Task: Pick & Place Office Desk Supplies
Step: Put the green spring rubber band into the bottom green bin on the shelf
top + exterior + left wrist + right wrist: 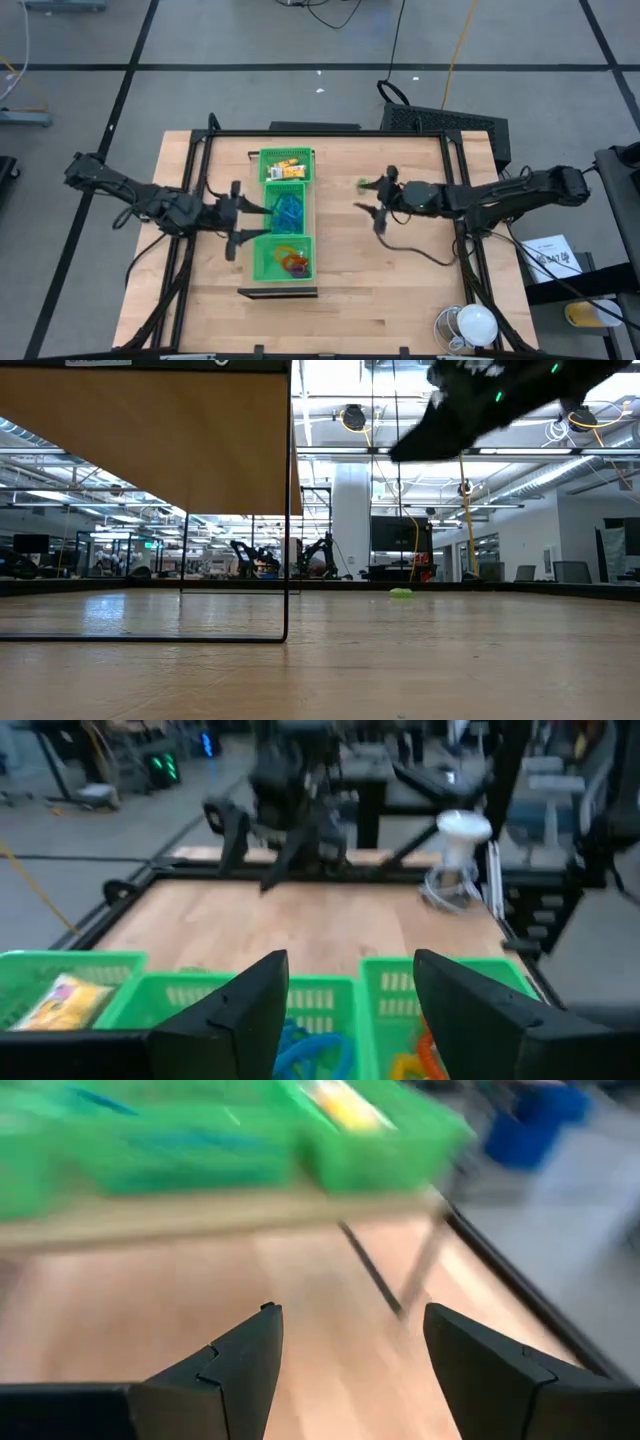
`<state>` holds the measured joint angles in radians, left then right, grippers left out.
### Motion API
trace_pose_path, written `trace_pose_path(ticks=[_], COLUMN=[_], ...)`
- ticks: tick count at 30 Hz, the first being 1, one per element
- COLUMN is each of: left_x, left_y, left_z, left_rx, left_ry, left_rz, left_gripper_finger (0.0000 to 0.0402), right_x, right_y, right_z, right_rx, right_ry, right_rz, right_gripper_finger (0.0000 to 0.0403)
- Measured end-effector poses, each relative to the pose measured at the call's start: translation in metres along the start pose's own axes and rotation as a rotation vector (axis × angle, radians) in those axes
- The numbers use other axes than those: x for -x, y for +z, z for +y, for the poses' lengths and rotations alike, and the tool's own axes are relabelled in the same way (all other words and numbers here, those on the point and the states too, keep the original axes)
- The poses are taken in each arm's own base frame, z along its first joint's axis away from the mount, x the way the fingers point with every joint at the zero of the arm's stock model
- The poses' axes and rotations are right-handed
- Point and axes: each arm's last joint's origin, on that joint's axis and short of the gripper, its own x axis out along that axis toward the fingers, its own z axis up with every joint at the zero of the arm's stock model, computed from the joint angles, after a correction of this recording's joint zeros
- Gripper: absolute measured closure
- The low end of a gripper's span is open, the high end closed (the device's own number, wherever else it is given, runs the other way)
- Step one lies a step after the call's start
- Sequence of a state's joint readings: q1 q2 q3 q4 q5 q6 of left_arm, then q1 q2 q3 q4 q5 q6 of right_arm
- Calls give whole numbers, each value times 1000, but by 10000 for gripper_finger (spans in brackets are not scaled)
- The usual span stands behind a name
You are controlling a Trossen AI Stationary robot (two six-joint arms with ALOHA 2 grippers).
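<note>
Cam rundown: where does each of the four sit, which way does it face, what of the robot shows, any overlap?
High: overhead, straight down; both arms, green baskets, table.
Low: table-top height, level across the table into the room; one dark arm overhead, small green item.
Left wrist: looks past open left hand over the baskets toward the right arm.
Right wrist: looks past open right hand at the table and baskets.
Shared: baskets in high and both wrist views.

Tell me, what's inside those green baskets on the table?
There are three separate green baskets in a row: yellow pieces in one end, blue loops in the middle, orange-red loops in the other end. Anything buried underneath these piles is hidden.
</note>
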<state>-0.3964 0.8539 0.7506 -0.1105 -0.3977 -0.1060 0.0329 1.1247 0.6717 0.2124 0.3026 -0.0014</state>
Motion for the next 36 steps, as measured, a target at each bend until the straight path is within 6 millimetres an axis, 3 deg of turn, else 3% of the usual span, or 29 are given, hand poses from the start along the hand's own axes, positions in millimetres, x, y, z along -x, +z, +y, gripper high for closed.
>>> trace_pose_path(ticks=[6,17,28,36], left_x=[14,14,14,13], left_y=[-17,-22,-22,-22], left_z=[13,15,15,18], left_rx=[88,90,63,67], left_ry=[29,34,41,56], left_rz=[-180,-195,-194,-195], left_gripper_finger=[185,176,176,176], right_x=[-33,-76,-92,-91], right_y=[-39,-105,-127,-129], right_z=[-20,-55,-64,-68], right_rx=[-173,-326,-409,-417], right_ry=[-156,-338,-347,-368], right_rz=[204,460,491,505], right_gripper_finger=[167,167,173,249])
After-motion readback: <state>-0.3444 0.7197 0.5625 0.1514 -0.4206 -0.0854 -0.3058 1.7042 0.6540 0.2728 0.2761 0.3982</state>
